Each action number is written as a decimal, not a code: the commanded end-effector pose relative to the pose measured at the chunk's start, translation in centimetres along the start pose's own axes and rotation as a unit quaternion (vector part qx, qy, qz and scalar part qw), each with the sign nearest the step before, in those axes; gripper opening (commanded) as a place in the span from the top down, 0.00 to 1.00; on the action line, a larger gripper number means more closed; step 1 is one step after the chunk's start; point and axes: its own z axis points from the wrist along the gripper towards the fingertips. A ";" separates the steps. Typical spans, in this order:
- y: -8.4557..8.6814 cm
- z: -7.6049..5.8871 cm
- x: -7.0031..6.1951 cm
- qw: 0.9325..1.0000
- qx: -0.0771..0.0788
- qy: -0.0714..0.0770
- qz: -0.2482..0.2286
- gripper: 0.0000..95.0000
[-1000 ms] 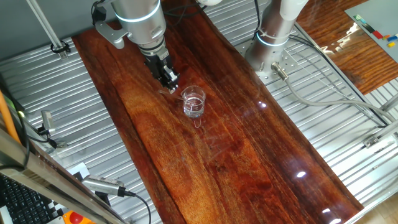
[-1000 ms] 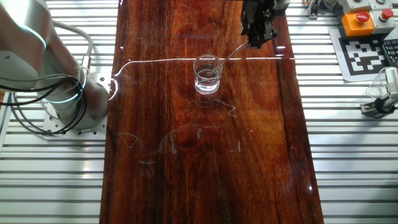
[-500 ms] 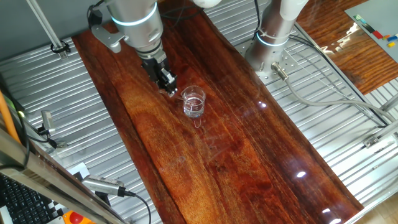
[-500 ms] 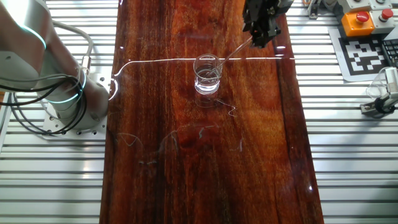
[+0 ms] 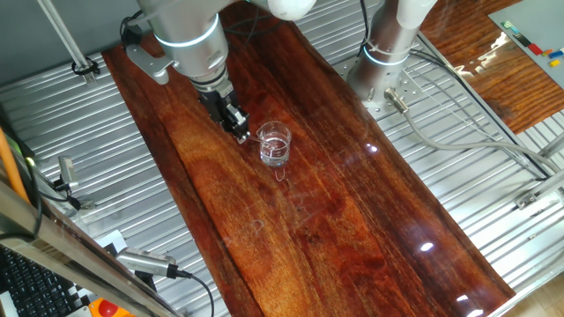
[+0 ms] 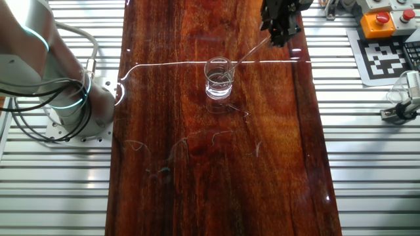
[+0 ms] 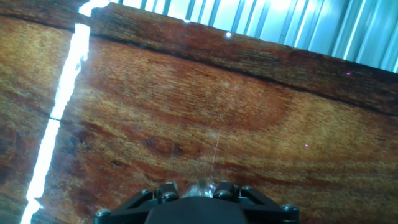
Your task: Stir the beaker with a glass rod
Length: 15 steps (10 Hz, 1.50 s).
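Observation:
The beaker (image 5: 274, 145) is a small clear glass cylinder standing upright on the dark wooden board; it also shows in the other fixed view (image 6: 218, 78). My gripper (image 5: 238, 129) hangs just up and left of it, and sits up and right of it in the other fixed view (image 6: 279, 36). It is shut on the glass rod (image 6: 248, 54), a thin clear stick that slants down from the fingers into the beaker's mouth. In the hand view the rod's held end shows as a glassy blob (image 7: 202, 186) between the black fingers. The beaker is out of the hand view.
The wooden board (image 5: 335, 211) lies on a ribbed metal table. A second arm's base (image 5: 388, 62) stands at the board's far side. An orange button box (image 6: 380, 19) and a marker tag (image 6: 394, 59) lie beside the board.
My gripper has shifted a little away from the beaker, carrying the rod's upper end outward. The rod's lower end stays in the beaker, which has not moved.

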 end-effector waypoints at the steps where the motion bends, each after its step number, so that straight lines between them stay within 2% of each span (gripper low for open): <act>1: 0.0 0.0 0.0 1.000 -0.001 0.002 -0.001 0.80; 6: -0.1 -0.1 0.1 1.000 0.000 0.005 -0.002 0.80; 7: -0.1 -0.1 0.1 1.000 0.000 0.006 -0.003 1.00; 15: -0.5 -0.5 0.5 1.000 0.000 0.004 -0.009 1.00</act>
